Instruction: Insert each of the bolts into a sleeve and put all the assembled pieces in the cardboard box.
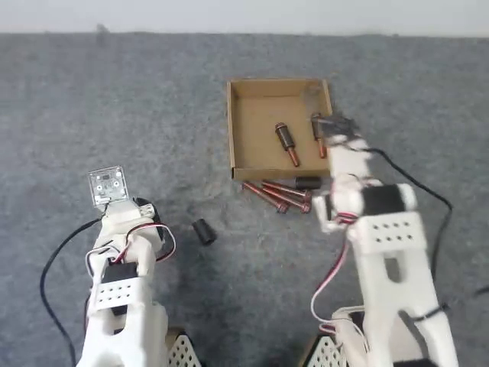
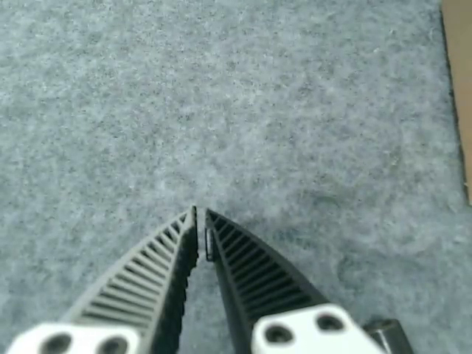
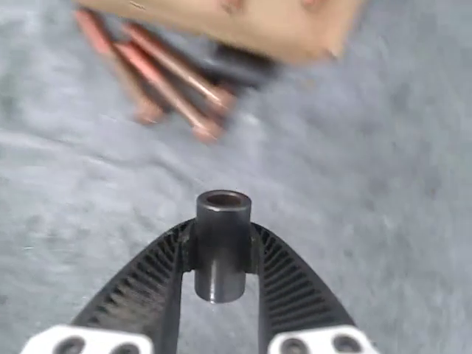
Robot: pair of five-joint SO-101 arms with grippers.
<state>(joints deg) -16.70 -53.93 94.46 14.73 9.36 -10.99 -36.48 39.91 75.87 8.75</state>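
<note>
The grey felt surface (image 1: pixel 114 99) is lit brightly and evenly by soft, diffuse light from above. Only faint, short shadows are cast beside the loose sleeve (image 1: pixel 203 231) and along the inner walls of the cardboard box (image 1: pixel 231 130). A pale sheen is caught on the rim of the gripped sleeve (image 3: pixel 221 258), whose body is left dark.

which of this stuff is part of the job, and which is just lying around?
Job: cardboard box; two assembled pieces inside it; loose bolts; sleeve beside the box; stray sleeve; held sleeve in the right gripper.
Lying about: grey mat; arm cable.
</note>
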